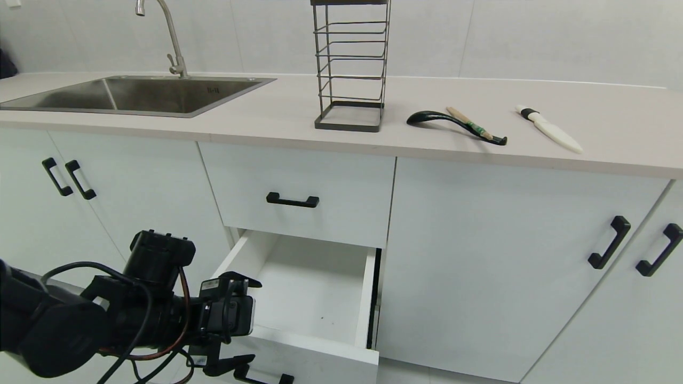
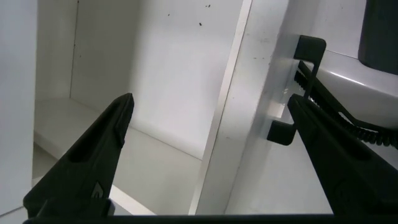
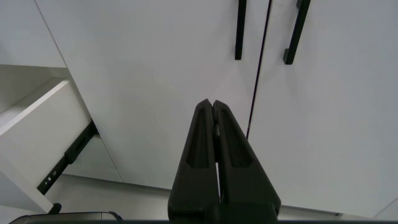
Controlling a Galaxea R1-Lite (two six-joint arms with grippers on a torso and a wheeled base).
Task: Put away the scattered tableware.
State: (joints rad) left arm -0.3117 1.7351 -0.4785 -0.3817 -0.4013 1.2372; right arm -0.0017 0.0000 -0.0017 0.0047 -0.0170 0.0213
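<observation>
On the counter lie a black ladle [image 1: 453, 124], a wooden stick with a green band [image 1: 469, 124] resting across it, and a white knife [image 1: 549, 129] with a black band. Below the counter the lower drawer [image 1: 315, 288] stands pulled out with nothing in it. My left gripper [image 1: 255, 322] is open at the drawer's near left corner. In the left wrist view the left gripper [image 2: 210, 102] has its jaws on either side of the drawer's front panel [image 2: 249, 124], beside the black handle [image 2: 305, 68]. My right gripper [image 3: 212, 106] is shut with nothing in it, facing the white cabinet doors [image 3: 155, 74].
A wire rack [image 1: 350, 69] stands on the counter left of the ladle. A sink [image 1: 139, 95] with a tap is at the far left. A closed upper drawer [image 1: 292, 200] sits above the open one. Cabinet doors with black handles [image 1: 608, 242] flank it.
</observation>
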